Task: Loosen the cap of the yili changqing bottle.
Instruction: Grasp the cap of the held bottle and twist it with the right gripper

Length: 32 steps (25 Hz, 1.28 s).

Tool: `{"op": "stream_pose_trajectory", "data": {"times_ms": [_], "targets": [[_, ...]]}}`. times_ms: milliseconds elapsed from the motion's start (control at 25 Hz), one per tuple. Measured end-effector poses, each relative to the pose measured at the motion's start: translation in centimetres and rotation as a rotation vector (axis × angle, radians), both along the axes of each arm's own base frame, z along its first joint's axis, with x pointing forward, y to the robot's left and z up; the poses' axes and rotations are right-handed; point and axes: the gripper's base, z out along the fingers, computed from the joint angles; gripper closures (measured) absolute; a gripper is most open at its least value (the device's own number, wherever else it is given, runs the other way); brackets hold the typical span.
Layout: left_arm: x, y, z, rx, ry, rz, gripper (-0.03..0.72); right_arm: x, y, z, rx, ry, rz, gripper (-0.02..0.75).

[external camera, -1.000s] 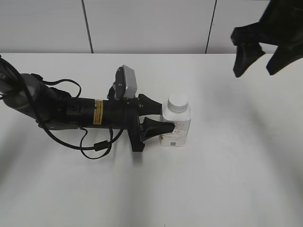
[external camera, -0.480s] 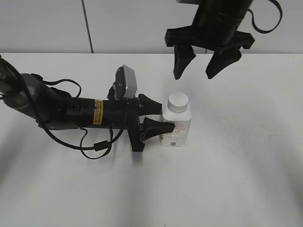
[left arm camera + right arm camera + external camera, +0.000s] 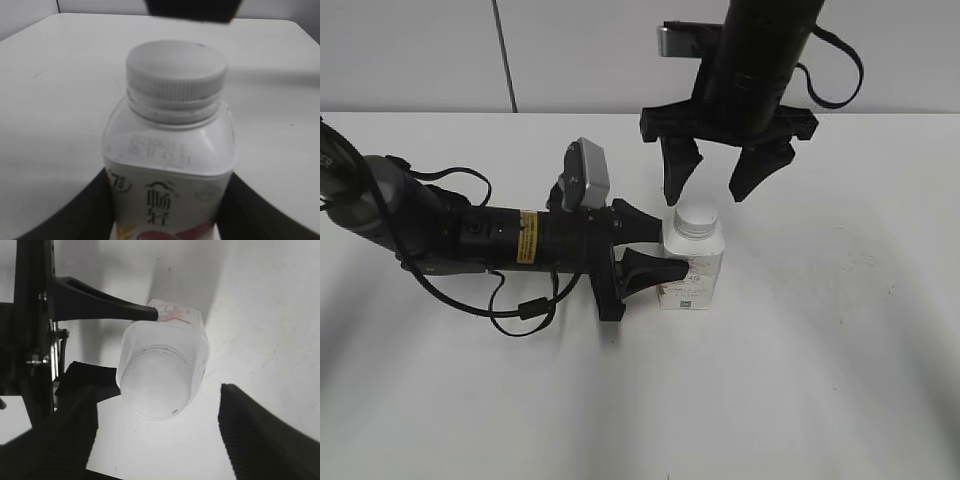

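Note:
The yili changqing bottle [image 3: 691, 268] stands upright on the white table, white with pink-red print and a dark date code [image 3: 165, 195]. Its ribbed white cap [image 3: 697, 219] sits on the neck, and shows in the left wrist view [image 3: 175, 70] and from above in the right wrist view [image 3: 157, 382]. My left gripper [image 3: 655, 250] lies low and is shut on the bottle's body from the left, one finger on each side [image 3: 167, 210]. My right gripper [image 3: 713, 182] hangs open just above the cap, fingers pointing down and spread wider than it [image 3: 155, 435].
The left arm with its black cables [image 3: 470, 240] lies across the table's left half. The white table [image 3: 820, 350] ends at a grey panelled wall [image 3: 620, 50] behind.
My right gripper has come in from the upper right and dropped down over the cap. The left gripper and the bottle have not moved.

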Motion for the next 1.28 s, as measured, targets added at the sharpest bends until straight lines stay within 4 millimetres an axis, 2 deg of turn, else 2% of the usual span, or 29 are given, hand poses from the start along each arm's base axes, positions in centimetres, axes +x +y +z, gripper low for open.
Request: {"op": "stream_pose_trajectory", "data": {"times_ms": [240,400,520,640,920,1040,1280], "targets": [[0.0,0.0,0.0,0.0,0.0,-0.001,0.319,0.5,0.3,-2.1,-0.024,0.042,0.0,0.15],[0.0,0.0,0.0,0.0,0.0,-0.001,0.319,0.6,0.3,-2.4,-0.029,0.049,0.0,0.159],[0.0,0.0,0.0,0.0,0.0,-0.001,0.319,0.6,0.3,-2.4,-0.028,0.048,0.0,0.234],[0.0,0.0,0.0,0.0,0.0,-0.001,0.319,0.5,0.5,-2.4,-0.021,0.051,-0.001,0.353],[0.0,0.0,0.0,0.0,0.0,-0.001,0.319,0.6,0.5,-2.3,-0.019,0.046,0.015,0.353],[0.0,0.0,0.0,0.0,0.0,-0.001,0.319,0.6,0.5,-2.3,-0.021,0.019,0.135,0.353],[0.0,0.0,0.0,0.001,-0.001,-0.002,0.319,0.6,0.5,-2.3,-0.03,-0.105,0.694,0.353]]}}
